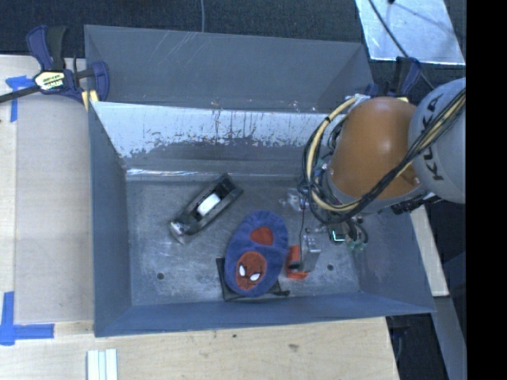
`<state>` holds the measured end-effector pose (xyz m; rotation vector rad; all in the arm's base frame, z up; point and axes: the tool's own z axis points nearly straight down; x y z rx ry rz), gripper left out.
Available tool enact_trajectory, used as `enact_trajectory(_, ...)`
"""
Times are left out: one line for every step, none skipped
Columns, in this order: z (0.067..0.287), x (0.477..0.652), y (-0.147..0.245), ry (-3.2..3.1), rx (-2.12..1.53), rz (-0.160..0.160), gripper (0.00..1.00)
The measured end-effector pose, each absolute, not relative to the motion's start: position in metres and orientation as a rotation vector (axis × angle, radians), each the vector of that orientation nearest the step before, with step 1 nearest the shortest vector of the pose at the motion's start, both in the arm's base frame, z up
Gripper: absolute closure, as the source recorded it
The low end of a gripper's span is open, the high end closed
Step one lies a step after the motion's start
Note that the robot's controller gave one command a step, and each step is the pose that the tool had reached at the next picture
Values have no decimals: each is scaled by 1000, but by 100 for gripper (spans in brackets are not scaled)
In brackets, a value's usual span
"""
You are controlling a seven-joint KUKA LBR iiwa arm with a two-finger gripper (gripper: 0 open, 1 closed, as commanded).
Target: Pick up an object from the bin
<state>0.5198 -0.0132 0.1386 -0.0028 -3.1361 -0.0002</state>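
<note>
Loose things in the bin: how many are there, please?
4: black-and-silver tool left of centre, blue Spider-Man pouch front centre, flat black thing under it, small red piece beside the pouch; the arm may hide more.

Black-and-silver tool (204,207), left of centre

Scuffed matt grey metal bin (158,252); soft blue cloth pouch (255,258); stapler (204,207) seemingly glossy black plastic and metal.

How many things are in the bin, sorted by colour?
Blue: 1, the Spider-Man slipper
Black and silver: 1, the stapler
Orange: 1, the small piece beside the slipper
Total: 3
</note>
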Motion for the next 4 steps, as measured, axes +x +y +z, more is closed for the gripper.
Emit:
enact_trajectory(70, 501, 14, -3152, -122, 2, 0)
enact_trajectory(99, 495, -18, -3147, 119, 2, 0)
enact_trajectory(99, 494, -17, -3145, 121, 1, 100)
enact_trajectory(207, 517, -27, -3152, 106, 3, 100)
